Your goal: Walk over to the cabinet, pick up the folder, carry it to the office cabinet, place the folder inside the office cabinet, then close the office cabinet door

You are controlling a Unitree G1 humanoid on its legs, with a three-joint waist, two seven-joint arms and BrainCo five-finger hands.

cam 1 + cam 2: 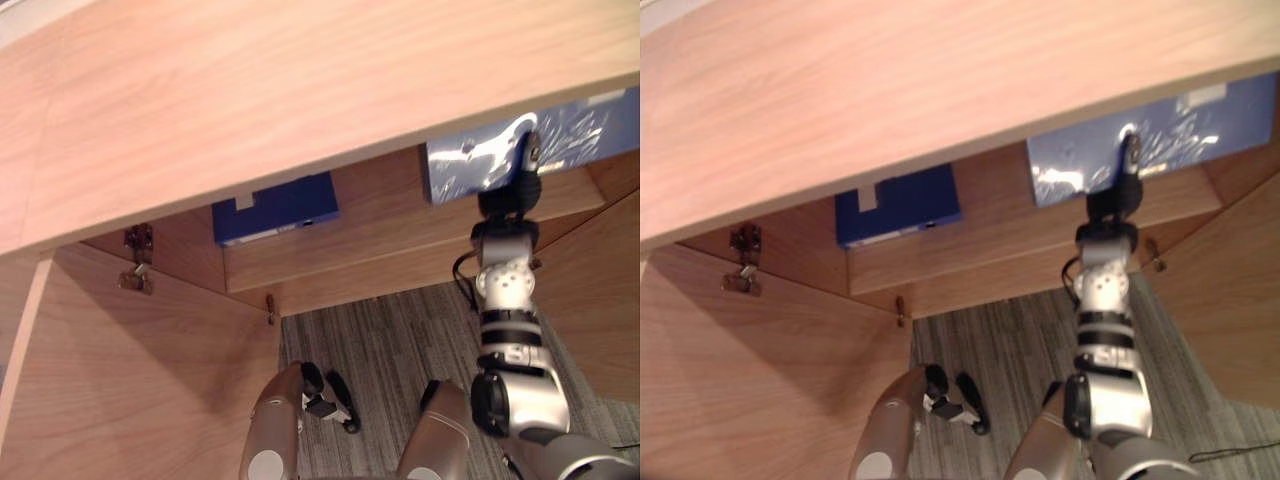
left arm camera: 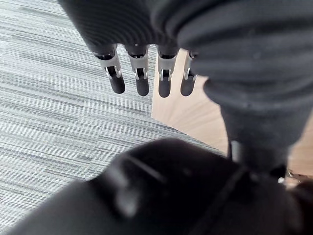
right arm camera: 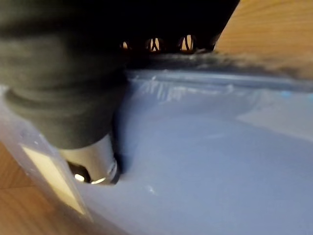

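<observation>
Blue folder (image 1: 470,160) sits at 1 o'clock inside the cabinet (image 1: 300,100), right hand (image 1: 510,192) gripping its edge. At 6 o'clock the left hand (image 2: 141,82) hangs open.

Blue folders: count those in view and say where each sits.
2. A dark blue folder on the cabinet shelf, left; a lighter blue folder further right, gripped by the right hand. The top panel may hide others.

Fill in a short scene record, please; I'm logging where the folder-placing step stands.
right hand: thumb and fingers pinching the light blue folder
folder position: inside the cabinet, at the shelf
left hand: open, hanging low over the carpet
also on shelf: darker blue folder, further left
cabinet door: open
</observation>
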